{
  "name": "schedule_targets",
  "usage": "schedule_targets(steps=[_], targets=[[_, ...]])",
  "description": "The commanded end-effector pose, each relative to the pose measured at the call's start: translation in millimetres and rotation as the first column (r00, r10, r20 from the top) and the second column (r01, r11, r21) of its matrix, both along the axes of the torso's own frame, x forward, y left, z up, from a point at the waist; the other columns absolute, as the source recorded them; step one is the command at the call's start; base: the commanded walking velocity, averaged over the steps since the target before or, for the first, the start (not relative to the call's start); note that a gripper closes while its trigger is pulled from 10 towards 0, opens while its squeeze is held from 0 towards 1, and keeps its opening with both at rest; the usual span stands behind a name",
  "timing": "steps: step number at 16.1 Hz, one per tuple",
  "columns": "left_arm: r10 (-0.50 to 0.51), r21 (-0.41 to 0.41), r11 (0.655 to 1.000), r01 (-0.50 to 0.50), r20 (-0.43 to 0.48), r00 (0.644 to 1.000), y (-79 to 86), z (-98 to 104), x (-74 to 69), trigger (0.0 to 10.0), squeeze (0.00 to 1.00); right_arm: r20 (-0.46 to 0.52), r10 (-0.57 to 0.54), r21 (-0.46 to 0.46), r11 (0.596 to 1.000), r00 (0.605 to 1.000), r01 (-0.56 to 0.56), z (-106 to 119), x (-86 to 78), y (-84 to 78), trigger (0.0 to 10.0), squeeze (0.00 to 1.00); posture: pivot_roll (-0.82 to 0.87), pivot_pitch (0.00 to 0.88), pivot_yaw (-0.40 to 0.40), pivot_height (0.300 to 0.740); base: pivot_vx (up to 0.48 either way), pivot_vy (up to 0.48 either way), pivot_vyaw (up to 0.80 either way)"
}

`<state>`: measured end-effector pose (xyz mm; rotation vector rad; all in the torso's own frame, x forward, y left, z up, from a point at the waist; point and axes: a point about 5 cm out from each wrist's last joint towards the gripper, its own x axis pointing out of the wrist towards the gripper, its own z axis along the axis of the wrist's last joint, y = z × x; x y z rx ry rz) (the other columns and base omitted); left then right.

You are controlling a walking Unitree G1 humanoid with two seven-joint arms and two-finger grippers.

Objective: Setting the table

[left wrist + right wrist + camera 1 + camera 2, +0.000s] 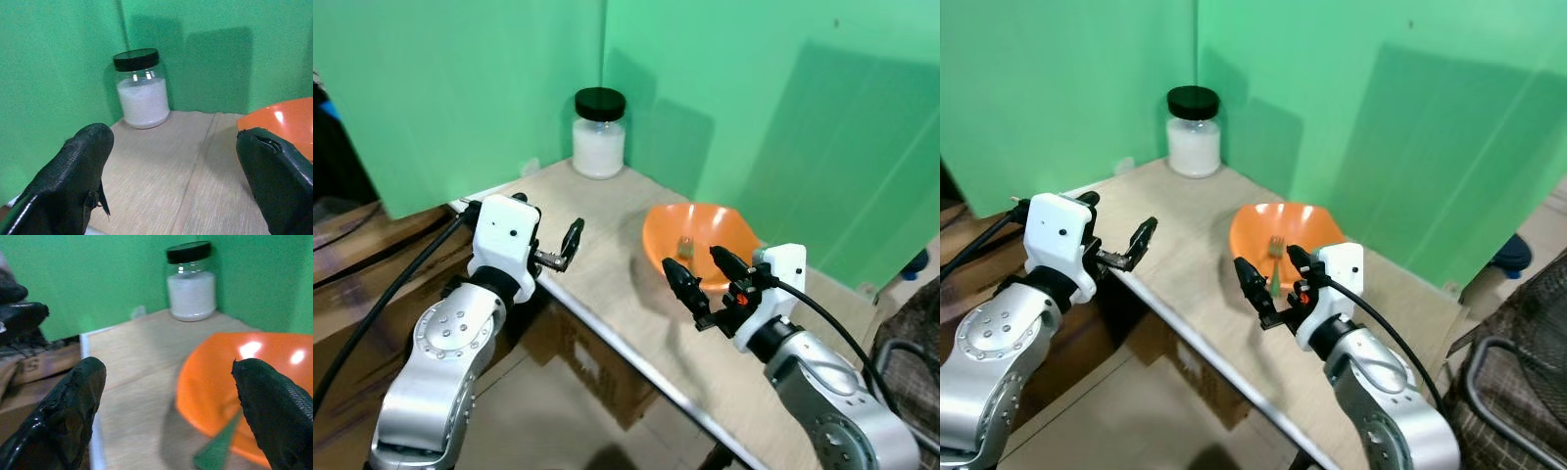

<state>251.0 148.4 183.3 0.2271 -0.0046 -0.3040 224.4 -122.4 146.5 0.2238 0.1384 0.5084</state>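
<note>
An orange bowl stands on the light wooden table near the green back wall. A fork with a green handle leans on its near rim, tines inside. My right gripper is open just in front of the bowl's near rim, its fingers pointing at the bowl and holding nothing. My left gripper is open and empty over the table's left front edge, well left of the bowl. A glass jar of white powder with a black lid sits in the far corner.
Green panels wall in the table at the back and the left. A cardboard box sits on the floor under the table. A dark metal-framed chair is at the far right. Bare tabletop lies between the jar and the bowl.
</note>
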Motion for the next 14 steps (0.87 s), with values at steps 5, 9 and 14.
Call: schedule_targets(steps=[5,9,14], targets=[[-0.135,0.025,0.99,0.138,-0.086,0.987,-7.9,-11.2,-12.2,10.0,0.0,-0.008,0.038,-0.066,0.997,0.999,-0.038,2.8,-0.9,-9.5,10.0,0.0,0.13,0.0,-0.054,0.74,0.0,0.0,0.0],[-0.211,0.098,0.968,0.229,-0.168,0.963,6.4,-22.1,-19.4,10.0,0.0,-0.084,0.034,-0.14,0.989,0.996,-0.046,9.3,20.7,-0.5,10.0,0.0,0.13,0.0,-0.053,0.74,0.0,0.0,0.0],[-0.34,0.153,0.91,0.385,-0.258,0.905,18.4,-31.1,-32.1,10.0,0.0,-0.293,-0.058,-0.17,0.985,0.954,0.008,24.2,86.6,24.7,10.0,1.0,0.13,0.0,-0.058,0.74,0.0,0.0,0.0]])
